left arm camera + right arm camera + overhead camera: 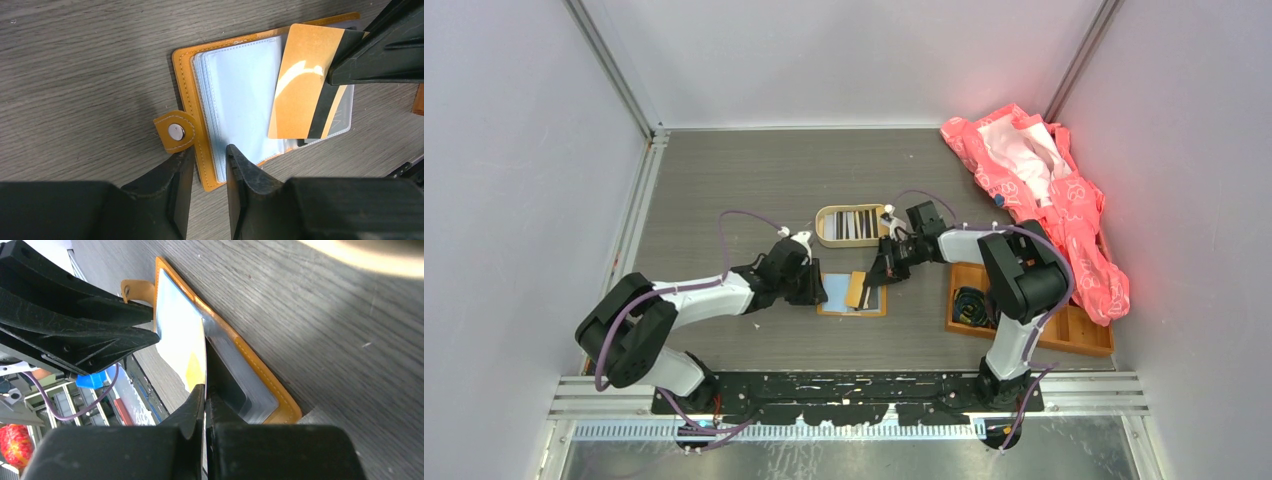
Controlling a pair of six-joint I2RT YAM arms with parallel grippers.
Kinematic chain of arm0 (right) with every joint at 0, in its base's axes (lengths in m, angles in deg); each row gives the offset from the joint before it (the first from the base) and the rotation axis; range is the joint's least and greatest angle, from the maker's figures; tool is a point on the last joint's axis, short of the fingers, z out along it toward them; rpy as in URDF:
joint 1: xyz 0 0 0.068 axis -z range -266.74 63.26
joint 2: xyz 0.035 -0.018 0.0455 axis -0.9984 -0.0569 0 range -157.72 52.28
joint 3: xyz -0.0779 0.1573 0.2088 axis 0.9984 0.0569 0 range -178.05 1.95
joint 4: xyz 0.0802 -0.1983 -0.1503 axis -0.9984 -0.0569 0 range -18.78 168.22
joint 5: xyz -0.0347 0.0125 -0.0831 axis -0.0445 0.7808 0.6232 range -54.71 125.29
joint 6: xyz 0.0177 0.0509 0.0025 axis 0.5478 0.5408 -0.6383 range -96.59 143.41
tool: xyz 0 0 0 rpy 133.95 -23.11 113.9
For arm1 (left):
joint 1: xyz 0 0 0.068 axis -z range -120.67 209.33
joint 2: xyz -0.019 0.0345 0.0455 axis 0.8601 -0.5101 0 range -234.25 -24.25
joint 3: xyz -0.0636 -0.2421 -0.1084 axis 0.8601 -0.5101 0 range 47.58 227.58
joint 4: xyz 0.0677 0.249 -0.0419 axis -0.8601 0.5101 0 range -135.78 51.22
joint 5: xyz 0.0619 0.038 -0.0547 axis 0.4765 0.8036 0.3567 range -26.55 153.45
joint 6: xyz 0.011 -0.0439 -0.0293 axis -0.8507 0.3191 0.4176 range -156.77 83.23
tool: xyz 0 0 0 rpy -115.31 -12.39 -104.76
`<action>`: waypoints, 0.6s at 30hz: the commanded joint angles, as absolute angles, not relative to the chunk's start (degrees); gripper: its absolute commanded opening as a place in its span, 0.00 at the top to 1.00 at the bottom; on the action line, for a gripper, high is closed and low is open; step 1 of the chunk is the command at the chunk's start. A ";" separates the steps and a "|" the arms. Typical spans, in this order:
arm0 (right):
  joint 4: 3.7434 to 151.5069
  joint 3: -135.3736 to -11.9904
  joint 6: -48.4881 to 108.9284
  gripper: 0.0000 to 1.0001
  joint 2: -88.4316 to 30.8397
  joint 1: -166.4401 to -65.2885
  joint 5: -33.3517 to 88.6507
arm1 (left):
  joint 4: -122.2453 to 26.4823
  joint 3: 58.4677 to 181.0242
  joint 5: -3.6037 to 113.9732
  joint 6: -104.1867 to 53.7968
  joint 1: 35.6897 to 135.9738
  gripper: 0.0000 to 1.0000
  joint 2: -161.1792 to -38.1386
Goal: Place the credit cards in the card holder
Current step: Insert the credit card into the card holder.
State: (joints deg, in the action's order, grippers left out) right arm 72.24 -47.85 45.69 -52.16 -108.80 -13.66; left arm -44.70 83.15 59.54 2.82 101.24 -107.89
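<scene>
The card holder (189,85) lies open and flat on the table, orange outside with a snap tab (175,132) and pale blue sleeves (240,95). In the top view the card holder (836,293) is at the centre. My left gripper (210,160) stands narrowly open, its fingers on either side of the holder's left edge. My right gripper (205,390) is shut on a gold credit card (300,85) with a black stripe, holding it tilted over the holder's right half. More credit cards (854,224) lie in an oval beige tin (824,232) just behind.
An orange wooden tray (1079,335) with a dark coiled item sits at the right, by the right arm's base. A pink patterned bag (1064,215) lies along the right wall. Grey walls enclose the table on three sides.
</scene>
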 commanded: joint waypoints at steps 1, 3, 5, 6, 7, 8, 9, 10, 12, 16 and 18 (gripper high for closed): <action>76.53 -45.80 48.48 0.99 -48.16 -109.37 -8.64 | -42.50 83.33 59.63 1.81 101.33 0.69 -109.42; 76.97 -45.47 48.87 0.99 -48.16 -109.60 -8.82 | -42.77 83.20 59.58 1.85 101.33 0.70 -109.58; 76.99 -45.52 48.98 0.99 -48.39 -110.10 -8.92 | -42.87 83.25 59.46 1.94 101.39 0.70 -109.60; 76.99 -45.51 49.18 0.99 -48.42 -110.45 -8.85 | -42.88 83.26 59.37 1.90 101.35 0.70 -109.66; 76.99 -45.57 49.35 0.99 -48.51 -110.73 -8.64 | -42.84 83.22 59.33 1.90 101.34 0.70 -109.64; 77.06 -45.59 49.62 0.99 -48.57 -111.07 -8.42 | -42.88 83.25 59.33 1.97 101.34 0.70 -109.57; 77.08 -45.64 50.16 0.99 -48.61 -111.36 -7.97 | -42.92 83.27 59.32 1.98 101.34 0.70 -109.50; 77.01 -45.74 50.71 0.99 -48.82 -111.59 -7.26 | -42.93 83.28 59.36 1.99 101.39 0.70 -109.43; 76.51 -46.14 51.20 0.99 -49.23 -111.88 -6.56 | -42.76 83.50 59.23 1.94 101.34 0.70 -109.51; 76.05 -46.56 51.83 0.99 -49.83 -112.22 -6.34 | -42.70 83.95 59.18 1.81 101.34 0.71 -109.88; 76.17 -46.56 52.08 0.99 -49.77 -112.45 -6.63 | -42.56 84.23 59.14 1.66 101.39 0.71 -110.21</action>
State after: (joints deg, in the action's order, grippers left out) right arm 75.37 -45.82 51.59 -50.19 -111.86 -9.55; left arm -44.65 83.37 59.50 2.80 101.20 -108.17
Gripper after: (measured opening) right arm 0.041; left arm 0.292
